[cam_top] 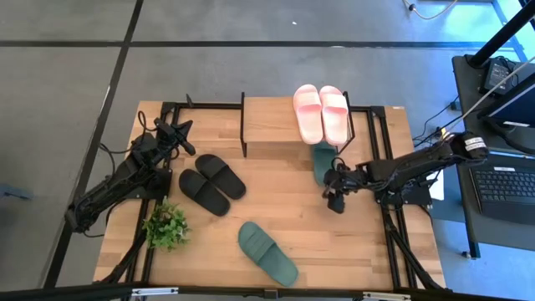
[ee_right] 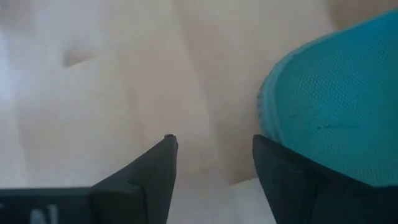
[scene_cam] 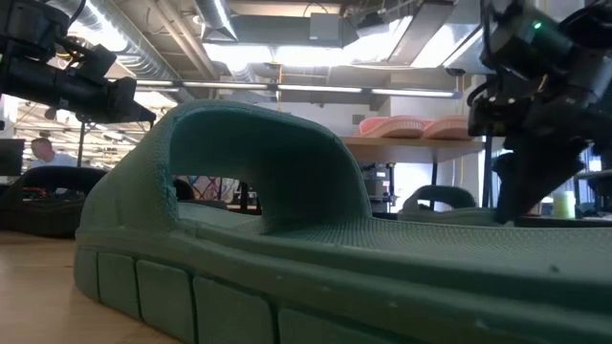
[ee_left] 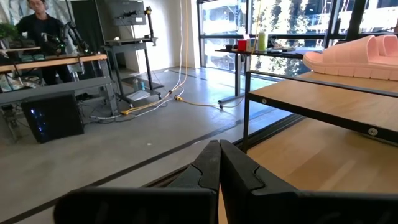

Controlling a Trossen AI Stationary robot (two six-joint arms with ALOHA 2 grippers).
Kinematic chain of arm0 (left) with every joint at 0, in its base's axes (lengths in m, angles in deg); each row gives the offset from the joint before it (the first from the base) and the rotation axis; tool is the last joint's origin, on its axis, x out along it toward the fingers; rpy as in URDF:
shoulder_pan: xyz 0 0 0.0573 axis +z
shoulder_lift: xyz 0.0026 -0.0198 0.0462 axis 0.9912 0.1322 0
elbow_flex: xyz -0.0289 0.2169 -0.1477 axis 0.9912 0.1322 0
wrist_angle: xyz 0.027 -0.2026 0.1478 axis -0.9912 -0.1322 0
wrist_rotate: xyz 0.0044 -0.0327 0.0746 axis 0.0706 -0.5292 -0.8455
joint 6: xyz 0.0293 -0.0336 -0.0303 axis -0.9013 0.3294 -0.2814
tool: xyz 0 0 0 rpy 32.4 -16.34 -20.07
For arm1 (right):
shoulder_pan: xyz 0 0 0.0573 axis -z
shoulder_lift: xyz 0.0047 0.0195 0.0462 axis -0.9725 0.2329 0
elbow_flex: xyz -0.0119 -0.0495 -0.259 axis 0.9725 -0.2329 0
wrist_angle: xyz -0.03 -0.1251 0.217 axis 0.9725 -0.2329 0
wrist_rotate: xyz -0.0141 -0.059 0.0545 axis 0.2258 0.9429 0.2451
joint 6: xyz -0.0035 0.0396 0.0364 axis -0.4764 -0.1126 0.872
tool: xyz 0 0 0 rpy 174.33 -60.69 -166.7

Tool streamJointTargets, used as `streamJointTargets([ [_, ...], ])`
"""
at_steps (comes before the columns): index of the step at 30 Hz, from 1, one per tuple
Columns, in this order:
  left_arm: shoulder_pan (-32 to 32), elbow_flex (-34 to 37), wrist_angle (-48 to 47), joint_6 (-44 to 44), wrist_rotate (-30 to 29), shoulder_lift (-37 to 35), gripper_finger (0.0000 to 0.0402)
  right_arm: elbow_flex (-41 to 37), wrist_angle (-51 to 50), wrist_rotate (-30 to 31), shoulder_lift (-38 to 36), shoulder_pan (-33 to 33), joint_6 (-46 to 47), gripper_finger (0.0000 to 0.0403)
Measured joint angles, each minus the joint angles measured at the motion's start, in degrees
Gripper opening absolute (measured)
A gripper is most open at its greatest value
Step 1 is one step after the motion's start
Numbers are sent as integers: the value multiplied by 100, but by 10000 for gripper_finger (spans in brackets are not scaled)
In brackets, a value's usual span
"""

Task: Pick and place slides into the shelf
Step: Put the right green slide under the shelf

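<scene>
The pale pink pair (cam_top: 320, 113) lies side by side on the shelf's top board (cam_top: 267, 117). One dark green slide (cam_top: 323, 160) lies on the table with its toe end under the shelf. My right gripper (cam_top: 335, 199) hangs open just behind its heel end (ee_right: 336, 106), fingers pointing down at the table. The second green slide (cam_top: 267, 252) lies near the table's near edge and fills the low view (scene_cam: 287, 239). The black pair (cam_top: 211, 182) rests left of centre. My left gripper (cam_top: 180, 134) waits shut at the far left, and in its wrist view (ee_left: 217, 165) it faces the shelf. My right gripper (ee_right: 214, 146) is open, coming from above beside the heel end of the green slide. One finger (ee_right: 292, 177) stands close against the heel's rim (ee_right: 267, 118), and I cannot tell whether it touches. The slide lies flat on the table.
A small green plant (cam_top: 165, 226) stands near the table's left near corner. Black frame rails (cam_top: 389, 167) run along the table's sides. Bare wood lies between the black pair and the right gripper. A laptop (cam_top: 506, 188) sits on a cart to the right.
</scene>
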State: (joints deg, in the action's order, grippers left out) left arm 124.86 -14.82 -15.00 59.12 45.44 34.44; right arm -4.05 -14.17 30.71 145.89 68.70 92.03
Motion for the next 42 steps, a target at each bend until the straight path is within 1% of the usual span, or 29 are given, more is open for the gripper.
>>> streamJointTargets([
  [3, 2, 2, 0, 4, 0, 0, 0, 0, -22, 121, 0, 199, -99, 210],
  [13, 0, 0, 0, 4, -1, 0, 0, 0, -18, 203, 0, 771, -575, 210],
  [18, 1, 0, 0, 2, -2, 0, 0, 0, -13, 473, 0, 970, -650, 210],
  [24, 1, 1, 0, 0, -2, -1, 0, 0, -6, 541, 0, 1169, -877, 210],
  [35, 2, 0, 0, -9, -9, 0, 0, 0, 192, 544, -2, 1521, -1300, 210],
  [39, 2, 2, 0, -11, -9, -2, 0, 0, 215, 544, -2, 1557, -1290, 210],
  [40, 1, 2, 0, -9, -9, -2, 0, 0, 259, 530, -2, 1556, -1219, 210],
  [42, 1, 0, 0, -7, -9, 0, 0, 40, 283, 298, -27, 1535, -1152, 210],
])
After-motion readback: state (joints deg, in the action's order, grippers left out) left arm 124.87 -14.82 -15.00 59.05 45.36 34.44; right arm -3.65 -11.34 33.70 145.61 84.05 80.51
